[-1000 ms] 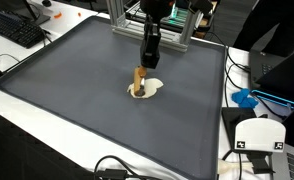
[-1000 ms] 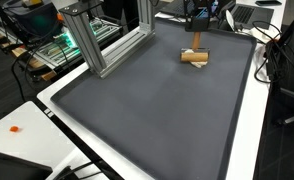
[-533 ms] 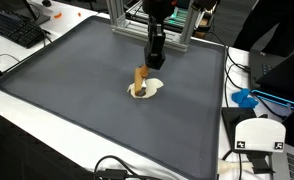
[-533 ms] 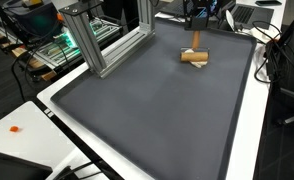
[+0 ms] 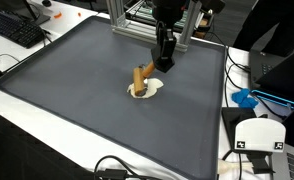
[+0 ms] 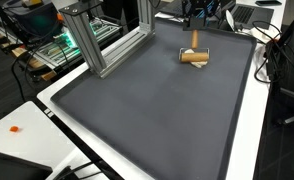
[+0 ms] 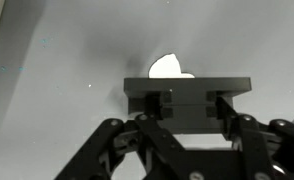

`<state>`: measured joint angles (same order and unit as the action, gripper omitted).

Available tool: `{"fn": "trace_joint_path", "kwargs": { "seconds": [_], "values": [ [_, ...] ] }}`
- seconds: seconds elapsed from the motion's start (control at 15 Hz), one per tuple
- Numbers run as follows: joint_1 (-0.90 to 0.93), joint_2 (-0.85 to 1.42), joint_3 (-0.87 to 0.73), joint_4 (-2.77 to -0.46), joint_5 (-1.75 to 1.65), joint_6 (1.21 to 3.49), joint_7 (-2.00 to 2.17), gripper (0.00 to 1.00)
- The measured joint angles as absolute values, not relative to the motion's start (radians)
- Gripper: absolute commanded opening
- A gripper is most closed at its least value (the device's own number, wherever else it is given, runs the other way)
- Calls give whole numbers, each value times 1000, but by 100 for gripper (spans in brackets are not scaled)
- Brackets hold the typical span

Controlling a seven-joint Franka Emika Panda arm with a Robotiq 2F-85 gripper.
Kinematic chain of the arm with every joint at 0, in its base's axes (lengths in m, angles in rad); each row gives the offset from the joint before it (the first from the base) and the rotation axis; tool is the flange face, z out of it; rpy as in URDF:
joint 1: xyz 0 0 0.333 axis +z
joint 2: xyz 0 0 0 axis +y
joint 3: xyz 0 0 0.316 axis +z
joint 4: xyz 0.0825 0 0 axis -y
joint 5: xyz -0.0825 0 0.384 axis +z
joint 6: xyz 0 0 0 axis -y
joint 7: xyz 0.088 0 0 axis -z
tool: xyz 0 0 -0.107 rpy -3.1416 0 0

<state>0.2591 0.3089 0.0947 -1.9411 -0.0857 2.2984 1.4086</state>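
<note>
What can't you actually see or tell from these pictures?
The gripper: how firmly it grips the wooden piece cannot be told; it is small and dark in an exterior view, and its own body hides the jaws in the wrist view.
The wooden piece: hidden behind the gripper in the wrist view; only part of the white thing shows.
The white thing: too small in both exterior views to identify.

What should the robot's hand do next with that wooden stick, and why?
Probably keep hold of the top end of the wooden stick and roll its foot over the white piece. In an exterior view the hand already holds that end, and the stick leans toward it, its foot on the white piece on the grey mat. The hand grips it.
</note>
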Motion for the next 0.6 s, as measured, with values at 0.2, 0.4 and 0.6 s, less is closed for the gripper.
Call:
{"fn": "trace_joint_path", "kwargs": {
  "seconds": [0.2,0.4,0.6],
  "values": [
    [256,309,95,-1941,-64,2298,1393,35],
    [244,310,95,-1941,3,2297,1346,35],
    [234,310,95,-1941,48,2294,1313,35]
  ]
}}
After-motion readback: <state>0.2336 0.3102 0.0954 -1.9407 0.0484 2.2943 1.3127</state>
